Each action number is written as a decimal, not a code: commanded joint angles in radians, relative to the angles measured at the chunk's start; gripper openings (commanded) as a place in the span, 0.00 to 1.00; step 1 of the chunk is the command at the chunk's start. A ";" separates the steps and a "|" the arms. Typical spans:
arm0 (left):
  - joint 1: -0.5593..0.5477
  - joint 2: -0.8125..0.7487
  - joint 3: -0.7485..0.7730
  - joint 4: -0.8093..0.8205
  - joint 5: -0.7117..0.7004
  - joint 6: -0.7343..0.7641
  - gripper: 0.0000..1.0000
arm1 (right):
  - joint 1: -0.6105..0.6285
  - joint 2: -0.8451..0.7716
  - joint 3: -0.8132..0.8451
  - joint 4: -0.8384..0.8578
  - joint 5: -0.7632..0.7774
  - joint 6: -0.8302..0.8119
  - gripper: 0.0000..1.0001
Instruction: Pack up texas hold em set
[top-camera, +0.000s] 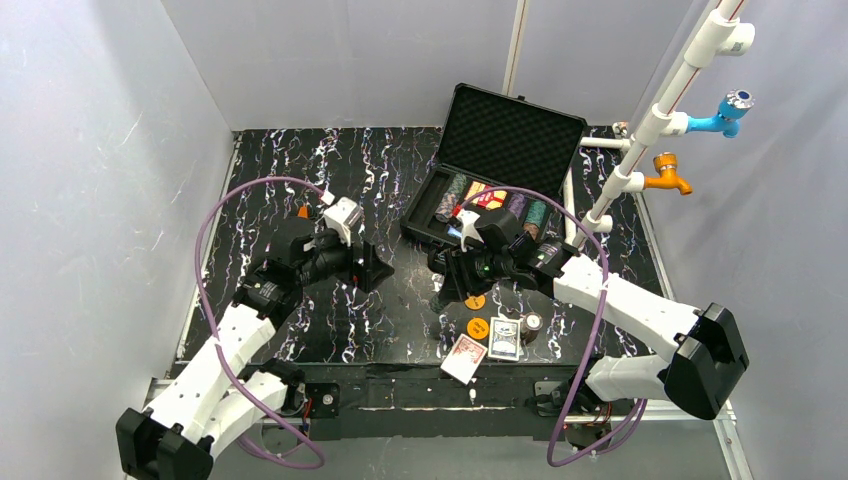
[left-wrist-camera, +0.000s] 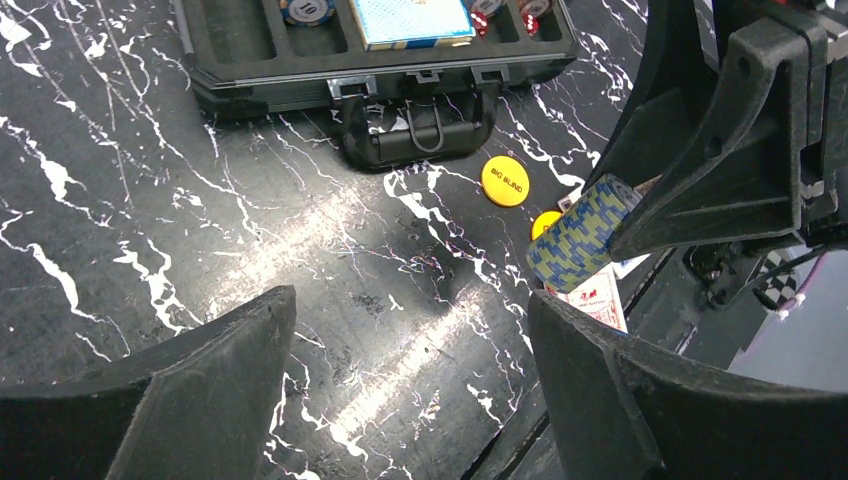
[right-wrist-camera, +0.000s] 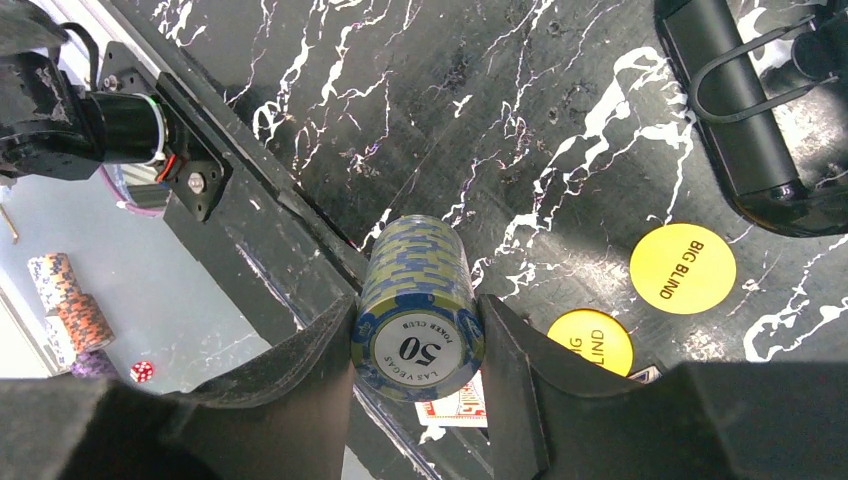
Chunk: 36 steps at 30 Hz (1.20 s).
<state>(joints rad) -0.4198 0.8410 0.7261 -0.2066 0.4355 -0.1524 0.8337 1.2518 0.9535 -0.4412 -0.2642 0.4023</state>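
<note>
Black foam-lined hard case (top-camera: 512, 128), upper centre, open: multicoloured chip stacks (top-camera: 456, 192), one blue card deck (left-wrist-camera: 415, 20). Tabletop: two orange round discs (right-wrist-camera: 682, 268), two card packs (top-camera: 505, 338). Right gripper (right-wrist-camera: 416, 335) pinches one blue-yellow chip stack (right-wrist-camera: 415, 275); left gripper (left-wrist-camera: 410, 300) spread, empty.

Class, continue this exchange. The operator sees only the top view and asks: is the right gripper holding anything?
Observer: Yes. The right gripper is shut on a blue-and-yellow chip stack. The end chip is marked 50.
Operator: What is printed on the orange discs?
Observer: The right wrist view shows one disc in full, and it reads BIG BLIND.
Operator: Is the left gripper carrying something?
Observer: No. The left gripper is open, and only bare table shows between its fingers.
</note>
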 joint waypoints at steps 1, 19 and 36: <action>-0.031 0.020 0.008 0.026 0.039 0.074 0.84 | 0.005 -0.015 0.044 0.091 -0.068 -0.017 0.01; -0.248 0.037 -0.050 0.081 0.164 0.261 0.82 | 0.005 0.041 0.137 0.141 -0.141 0.053 0.01; -0.305 0.107 -0.070 0.129 0.095 0.252 0.65 | 0.005 0.079 0.134 0.280 -0.276 0.203 0.01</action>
<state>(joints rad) -0.7124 0.9451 0.6613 -0.1017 0.5430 0.0925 0.8337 1.3354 1.0325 -0.2909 -0.4637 0.5476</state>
